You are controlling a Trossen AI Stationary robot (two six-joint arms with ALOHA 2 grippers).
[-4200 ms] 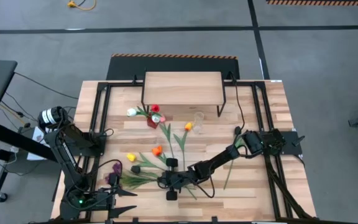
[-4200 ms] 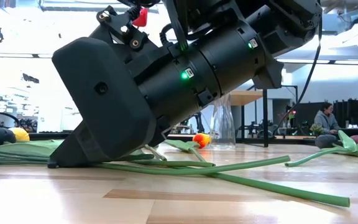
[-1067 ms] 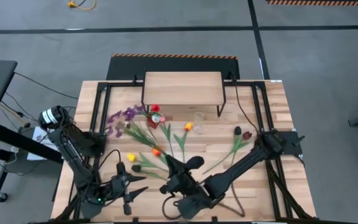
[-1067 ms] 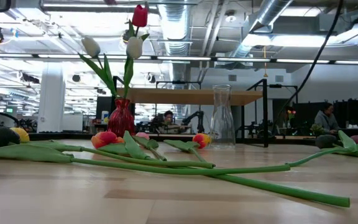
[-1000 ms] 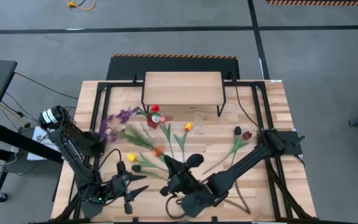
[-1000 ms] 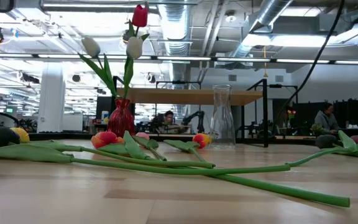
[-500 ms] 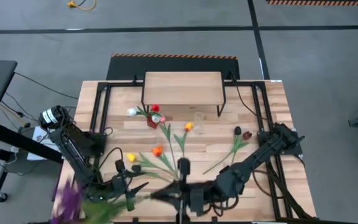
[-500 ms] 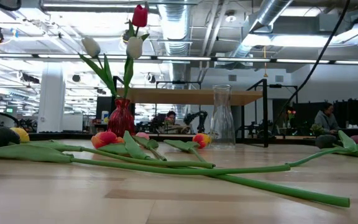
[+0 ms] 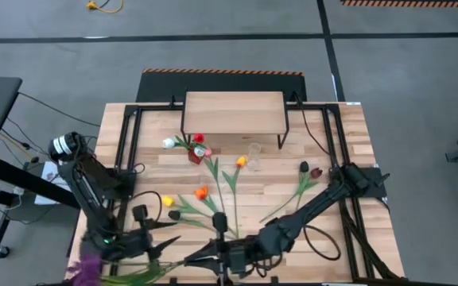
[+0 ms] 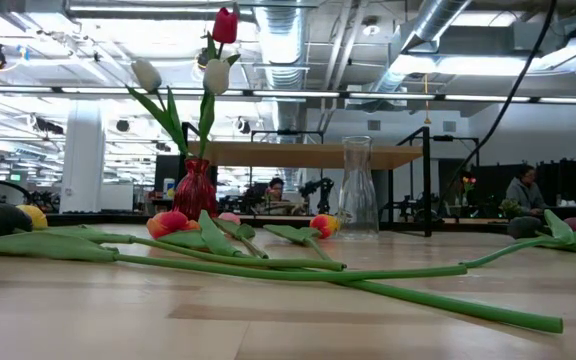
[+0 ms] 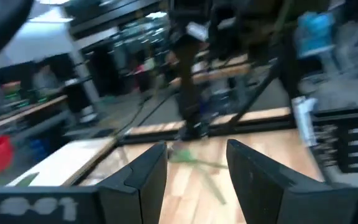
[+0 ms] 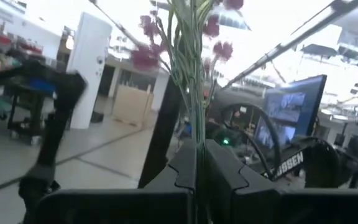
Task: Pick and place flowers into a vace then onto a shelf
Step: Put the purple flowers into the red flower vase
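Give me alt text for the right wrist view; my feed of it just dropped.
The right gripper has its fingers shut on the thin green stems of a purple sprig, whose blossoms point away from the camera. Behind it is a bright room with a white pillar and a monitor; the table is not visible.

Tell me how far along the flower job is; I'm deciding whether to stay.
Early. Done: the red vase holds a red and two white tulips but stands on the table, not the light wooden shelf. In hand: the right claw is shut on the purple sprig, near the open left claw. Left: several tulips, including an orange one, still lie loose; the clear glass vase is empty.
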